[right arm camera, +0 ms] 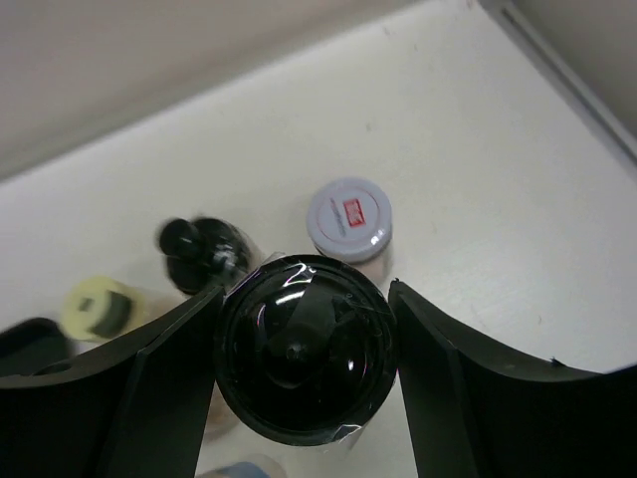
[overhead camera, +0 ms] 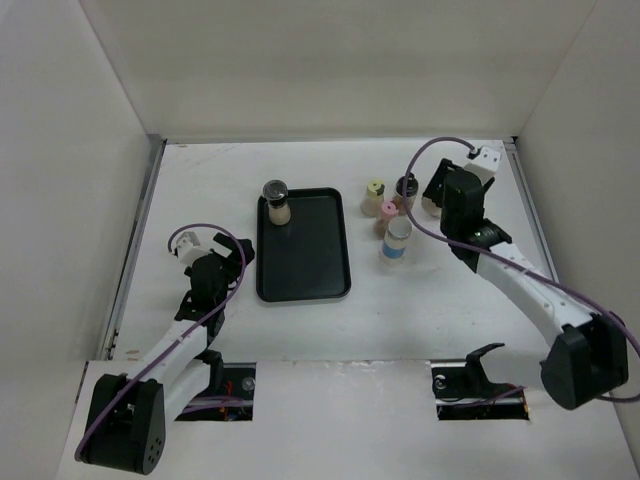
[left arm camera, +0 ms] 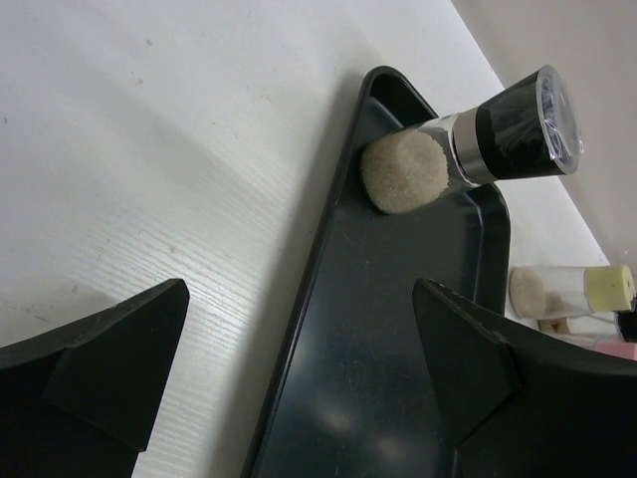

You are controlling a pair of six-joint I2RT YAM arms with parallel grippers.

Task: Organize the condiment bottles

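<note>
My right gripper (right arm camera: 304, 294) is shut on a black-capped jar (right arm camera: 299, 349), one finger on each side of its cap. Behind it stands a grey-capped jar (right arm camera: 348, 217). To its left are another black-topped jar (right arm camera: 199, 254) and a yellow-capped jar (right arm camera: 95, 309). In the top view the right gripper (overhead camera: 428, 190) is at the cluster of yellow-capped (overhead camera: 375, 190), dark-capped (overhead camera: 406, 187), pink-capped (overhead camera: 389, 212) and taller white jar with a blue band (overhead camera: 397, 240). A black-capped jar (overhead camera: 276, 203) stands in the tray's far left corner (left arm camera: 498, 124). My left gripper (left arm camera: 299, 299) is open and empty over the table, just left of the tray.
The flat black tray (overhead camera: 310, 270) lies mid-table, left of the jar cluster, and fills only part of the left wrist view (left arm camera: 398, 349). White walls enclose the table on the left, back and right. The left gripper (overhead camera: 235, 255) is just left of the tray.
</note>
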